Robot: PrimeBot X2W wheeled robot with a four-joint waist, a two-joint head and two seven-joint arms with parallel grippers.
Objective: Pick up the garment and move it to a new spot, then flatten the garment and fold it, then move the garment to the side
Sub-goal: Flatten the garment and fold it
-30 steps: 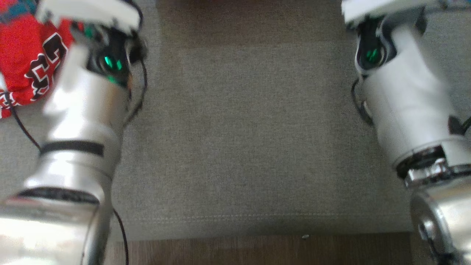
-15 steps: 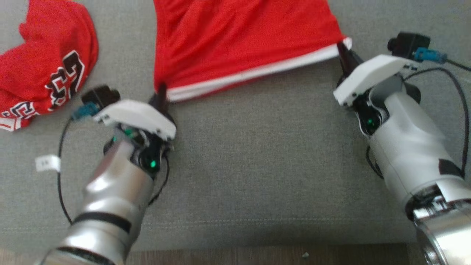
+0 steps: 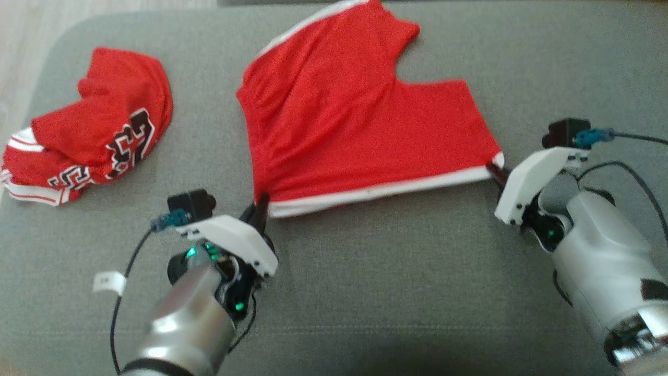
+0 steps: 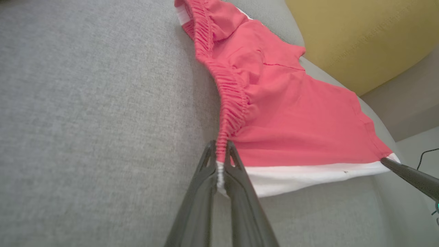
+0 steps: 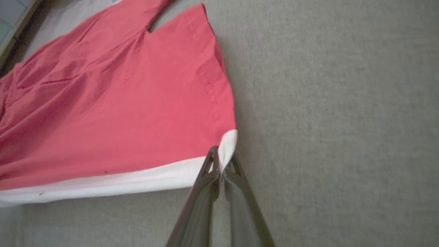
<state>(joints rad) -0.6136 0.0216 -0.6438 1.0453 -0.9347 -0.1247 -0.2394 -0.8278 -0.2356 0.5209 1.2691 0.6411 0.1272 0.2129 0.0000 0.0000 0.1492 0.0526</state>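
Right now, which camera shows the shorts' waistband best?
Left wrist view: the gathered waistband rises from the left gripper pinching it. Head view shows a plain edge; right wrist view faces the leg hem.

Silver forearms [image 3: 188, 324], white wrist plates [image 3: 229, 240], black cables [image 3: 639, 138].

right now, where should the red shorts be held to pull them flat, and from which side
By the two ends of the white-striped edge, coming in low from the robot's side. That edge lies nearest and straight on the cushion, with the shorts spread beyond it. The left gripper is shut on the waistband end, the right gripper on the leg-hem corner.
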